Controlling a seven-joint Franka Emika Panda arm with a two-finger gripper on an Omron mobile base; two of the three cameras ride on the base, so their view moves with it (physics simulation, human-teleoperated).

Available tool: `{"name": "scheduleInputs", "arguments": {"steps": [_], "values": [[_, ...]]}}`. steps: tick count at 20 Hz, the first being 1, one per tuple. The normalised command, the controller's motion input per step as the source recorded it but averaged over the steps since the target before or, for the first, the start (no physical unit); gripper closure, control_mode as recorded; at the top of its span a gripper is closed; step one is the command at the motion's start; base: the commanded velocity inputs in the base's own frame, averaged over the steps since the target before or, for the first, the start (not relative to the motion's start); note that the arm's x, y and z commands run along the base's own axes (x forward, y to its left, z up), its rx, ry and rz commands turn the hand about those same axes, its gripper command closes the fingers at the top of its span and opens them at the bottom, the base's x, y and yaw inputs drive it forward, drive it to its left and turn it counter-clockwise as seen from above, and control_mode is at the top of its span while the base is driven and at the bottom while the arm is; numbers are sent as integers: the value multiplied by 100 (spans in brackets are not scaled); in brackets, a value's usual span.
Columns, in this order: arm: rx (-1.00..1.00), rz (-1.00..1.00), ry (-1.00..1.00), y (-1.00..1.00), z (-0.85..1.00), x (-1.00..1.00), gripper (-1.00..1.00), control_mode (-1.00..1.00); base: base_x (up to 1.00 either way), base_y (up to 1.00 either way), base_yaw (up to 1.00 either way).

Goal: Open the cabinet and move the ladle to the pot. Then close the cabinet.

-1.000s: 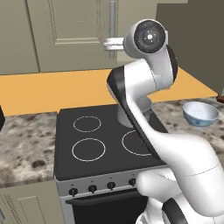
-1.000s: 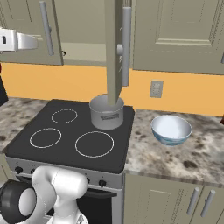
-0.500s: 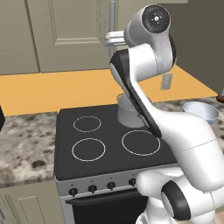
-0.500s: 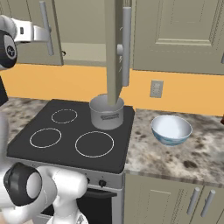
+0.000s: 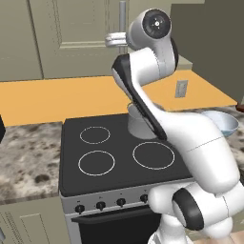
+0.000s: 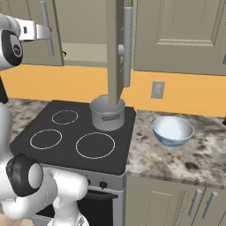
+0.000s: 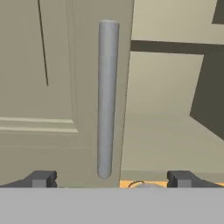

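The cabinet's left door (image 5: 71, 33) is closed, and its silver bar handle (image 7: 107, 96) stands straight ahead in the hand view. My gripper (image 7: 111, 179) is open, with one fingertip on each side of the handle's lower end and short of it. From the side, the gripper (image 6: 47, 32) is level with that handle (image 6: 44, 22). The right door (image 6: 114, 48) is swung wide open and seen edge-on. A small dark hook, the ladle's end (image 6: 64, 54), peeks out on the shelf past the left door's edge. The grey pot (image 6: 107, 114) stands on the stove's back right.
The black stove top (image 6: 66, 137) has three bare burner rings. A pale-blue bowl (image 6: 173, 130) sits on the speckled counter to its right. The open right door hangs over the pot. My arm (image 5: 143, 86) rises high over the stove.
The arm's elbow has swung upward, and the hand has risen a little and moved closer to the left door's handle. Doors, pot and bowl have not moved.
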Motion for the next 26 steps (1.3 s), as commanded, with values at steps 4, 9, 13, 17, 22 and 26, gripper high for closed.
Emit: {"name": "scheduleInputs", "arguments": {"steps": [4,9,13,17,22,26], "values": [[0,0,1,0,0,50,-100,-100,0,0,0],[0,0,0,4,-8,52,-100,-100,0,0,0],[0,0,0,22,-18,46,-100,-100,0,0,0],[0,0,0,26,-11,55,-100,-100,0,0,0],[0,0,4,2,-11,71,-100,-100,0,0,0],[0,0,9,0,-16,74,-100,-100,0,0,0]]}}
